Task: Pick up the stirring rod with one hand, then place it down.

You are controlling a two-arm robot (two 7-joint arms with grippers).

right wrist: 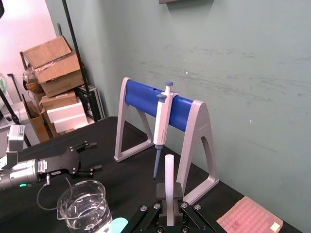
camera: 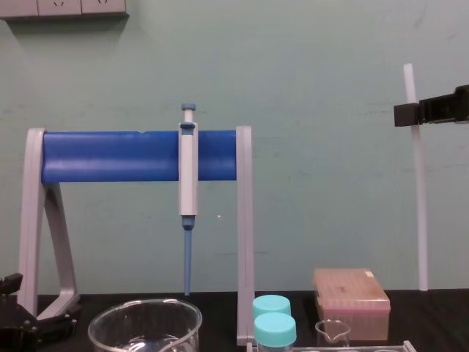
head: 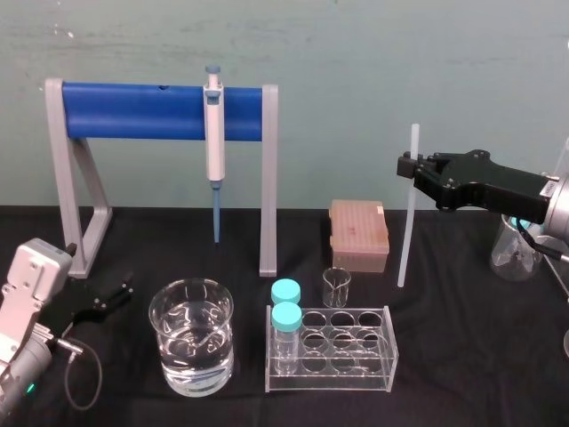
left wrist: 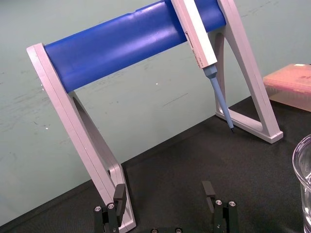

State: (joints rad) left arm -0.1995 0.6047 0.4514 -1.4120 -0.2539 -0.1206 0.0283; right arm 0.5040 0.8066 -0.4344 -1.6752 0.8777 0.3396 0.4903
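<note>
the stirring rod [head: 408, 209] is a long, thin, straight stick of translucent white, the same width from end to end and with flat-cut ends. it stands upright in the air, pinched near its upper end by the right gripper [head: 411, 169], whose dark fingers are closed narrowly on it with a short stub of rod rising above them. in the chest view the rod [camera: 415, 176] hangs down from the gripper [camera: 410, 114] and its lower end shows against the green wall, just above the table's far edge. in the head view it is at 3 o'clock of the tan pipette tip box [head: 359, 234] and at 1 o'clock of the clear test-tube rack [head: 331, 349], apart from both. the pipette [head: 214, 133] hangs on the blue-barred stand [head: 160, 111]; the small marks on its side are too fine to read. a water-filled beaker [head: 191, 335] sits at 9 o'clock of the rack. the left gripper [head: 111, 301] rests low by the stand's left foot, its fingers spread wide with nothing between them.
</note>
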